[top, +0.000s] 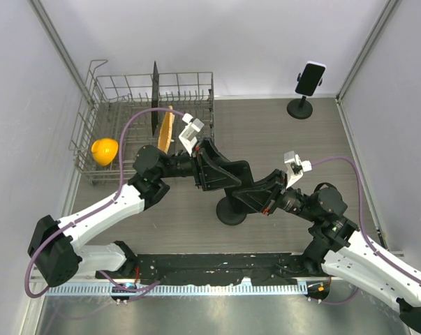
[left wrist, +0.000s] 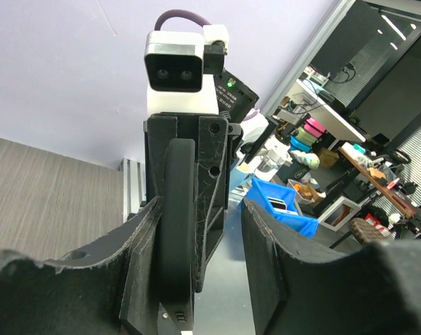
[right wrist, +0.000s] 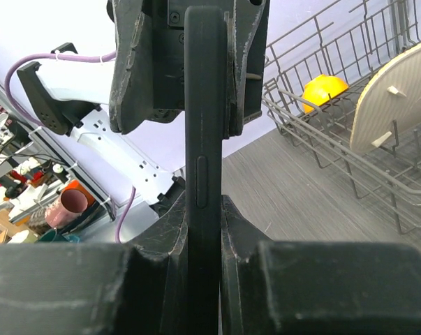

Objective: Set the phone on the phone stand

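In the right wrist view we are looking at the phone [right wrist: 200, 167] edge-on and upright. The right gripper [right wrist: 203, 209] is clamping it by its lower part, with a finger pressing on each flat face. Higher up, the left gripper [right wrist: 189, 129] is flanking the same phone. One of its fingers is sitting against the phone and the other is standing slightly off it. Behind, a dish rack [right wrist: 350, 174] is holding a pale plate [right wrist: 395, 98] and a yellow object [right wrist: 325, 89].

In the left wrist view we are again seeing the phone edge-on, sitting in the right gripper's grip. The left gripper's own fingers [left wrist: 137, 272] are standing wider than the phone. One is lying close along its side, and the other is leaving a clear gap, so the left gripper is not squeezing it.

In the top external view we are finding both grippers meeting nose to nose over the middle of the table [top: 280, 139], with the phone hidden among their black parts. A round black base [top: 231, 211] is sitting just beneath them. The phone stand [top: 304, 91] is standing well apart, at the table's far right corner.
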